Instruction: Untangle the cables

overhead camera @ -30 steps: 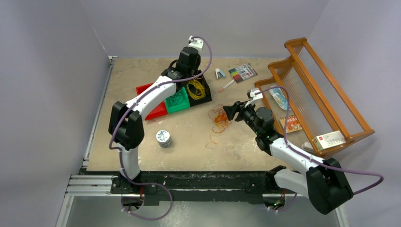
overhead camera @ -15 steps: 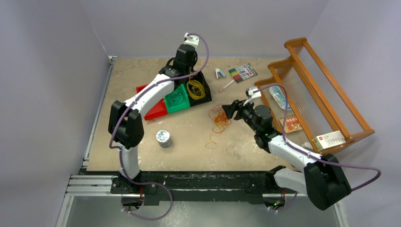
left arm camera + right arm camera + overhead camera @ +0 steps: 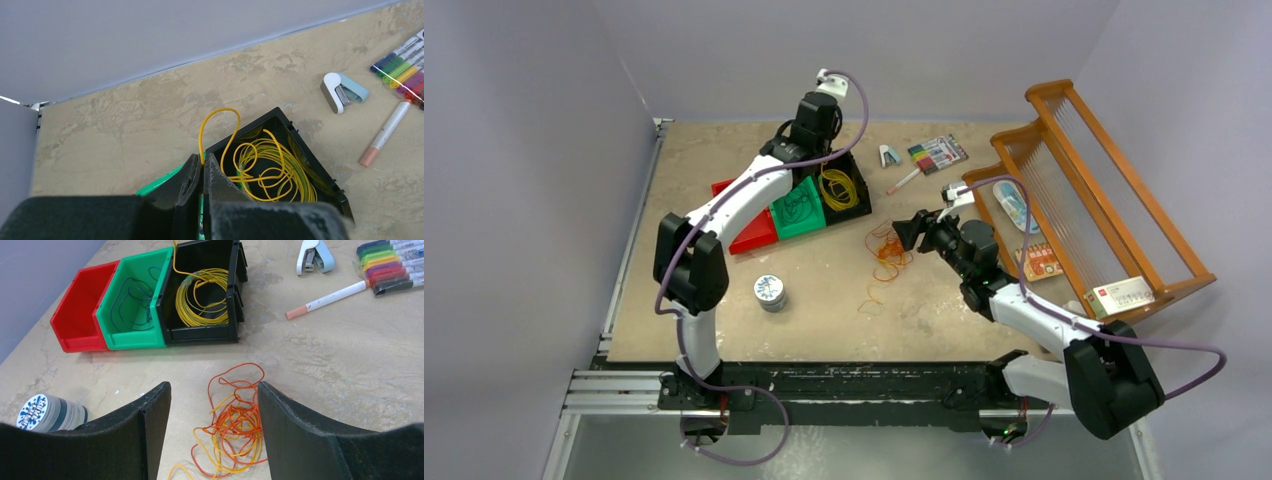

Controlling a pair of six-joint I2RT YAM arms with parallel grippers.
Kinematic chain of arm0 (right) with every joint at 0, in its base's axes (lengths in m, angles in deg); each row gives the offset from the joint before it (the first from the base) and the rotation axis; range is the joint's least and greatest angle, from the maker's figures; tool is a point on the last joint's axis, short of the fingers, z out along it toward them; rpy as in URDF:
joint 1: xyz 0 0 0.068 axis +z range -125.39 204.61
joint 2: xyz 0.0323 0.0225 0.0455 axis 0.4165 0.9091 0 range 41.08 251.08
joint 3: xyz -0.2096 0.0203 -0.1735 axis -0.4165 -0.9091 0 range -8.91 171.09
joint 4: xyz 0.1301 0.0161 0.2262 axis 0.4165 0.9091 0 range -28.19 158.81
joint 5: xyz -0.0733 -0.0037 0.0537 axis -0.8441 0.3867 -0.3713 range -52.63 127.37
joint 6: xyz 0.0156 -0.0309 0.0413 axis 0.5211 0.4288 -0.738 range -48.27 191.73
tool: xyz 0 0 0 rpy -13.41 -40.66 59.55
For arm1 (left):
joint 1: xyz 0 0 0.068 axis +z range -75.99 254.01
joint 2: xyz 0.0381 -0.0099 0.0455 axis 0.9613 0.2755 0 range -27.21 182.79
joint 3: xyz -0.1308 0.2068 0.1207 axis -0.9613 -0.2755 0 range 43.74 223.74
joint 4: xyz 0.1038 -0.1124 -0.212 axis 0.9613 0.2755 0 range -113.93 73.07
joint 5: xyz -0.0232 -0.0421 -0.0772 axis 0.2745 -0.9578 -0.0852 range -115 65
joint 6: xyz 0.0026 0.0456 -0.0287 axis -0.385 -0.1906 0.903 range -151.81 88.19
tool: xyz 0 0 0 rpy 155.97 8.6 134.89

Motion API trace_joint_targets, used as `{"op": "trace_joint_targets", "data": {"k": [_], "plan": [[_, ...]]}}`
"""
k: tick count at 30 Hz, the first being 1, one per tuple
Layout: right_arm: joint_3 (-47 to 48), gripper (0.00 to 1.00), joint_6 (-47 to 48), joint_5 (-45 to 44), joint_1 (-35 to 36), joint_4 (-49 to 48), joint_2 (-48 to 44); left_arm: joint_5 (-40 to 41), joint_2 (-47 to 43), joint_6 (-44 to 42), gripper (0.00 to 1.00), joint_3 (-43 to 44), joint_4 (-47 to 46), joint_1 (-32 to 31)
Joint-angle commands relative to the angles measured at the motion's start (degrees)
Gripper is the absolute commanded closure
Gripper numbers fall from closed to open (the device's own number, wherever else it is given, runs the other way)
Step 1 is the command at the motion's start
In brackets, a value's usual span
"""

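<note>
At the left we see a red bin (image 3: 80, 310), and nearer to us a small round lidded tin (image 3: 47, 412) stands on the table (image 3: 714, 150). Touching the red bin's side is a green bin (image 3: 135, 340) with a thin dark cable (image 3: 137, 295) lying loose inside. Next comes a black bin (image 3: 200, 334) that holds a coiled yellow cable (image 3: 205, 300). The left gripper (image 3: 202, 162) sits over the seam between the green and black bins. Its fingers are pressed together on one loop of the yellow cable, which arches up from the tips and drops back into the black bin. Further right, a tangle of orange-red cables (image 3: 235, 425) with some yellow-orange strands in it lies on the bare table, apart from the bins. The right gripper (image 3: 212, 387) hangs well above that tangle with its fingers spread wide, gripping nothing. Beyond it, near the back, lie a stapler (image 3: 313, 255), a single marker (image 3: 327, 299) and a pack of coloured markers (image 3: 390, 265). A wooden rack (image 3: 1114, 190) stands at the far right.
</note>
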Motion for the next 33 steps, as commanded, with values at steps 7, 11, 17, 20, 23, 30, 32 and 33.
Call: {"op": "trace_joint_targets", "data": {"k": [7,11,17,20,23,30,32,33], "plan": [[2.57,0.34,0.25,0.38,0.25,-1.88,1.05,-4.22,4.32,-0.94,1.0,5.18,3.02,0.27],[2.48,0.34,0.21,0.13,0.22,-1.17,0.77,-5.62,7.01,-0.01,1.0,5.66,4.47,0.27],[2.68,0.34,0.22,0.03,0.22,-0.54,0.6,-7.39,9.61,0.93,1.0,5.67,5.71,0.31],[2.8,0.34,0.18,0.03,0.22,-0.44,0.79,-8.58,10.72,1.46,1.0,5.71,5.89,0.27],[2.79,0.34,0.13,0.03,0.2,-0.39,1.02,-9.91,11.76,2.02,1.0,5.83,5.9,0.27],[2.92,0.34,0.09,-0.05,0.23,-0.02,1.2,-12.32,15.83,3.32,1.0,8.39,7.67,0.27],[2.94,0.34,0.1,-0.14,0.22,0.13,1.06,-13.15,17.16,3.87,1.0,8.9,7.9,0.27],[2.92,0.34,0.09,-0.19,0.24,0.21,1.08,-13.49,17.56,4.07,1.0,8.99,7.91,0.27]]}}
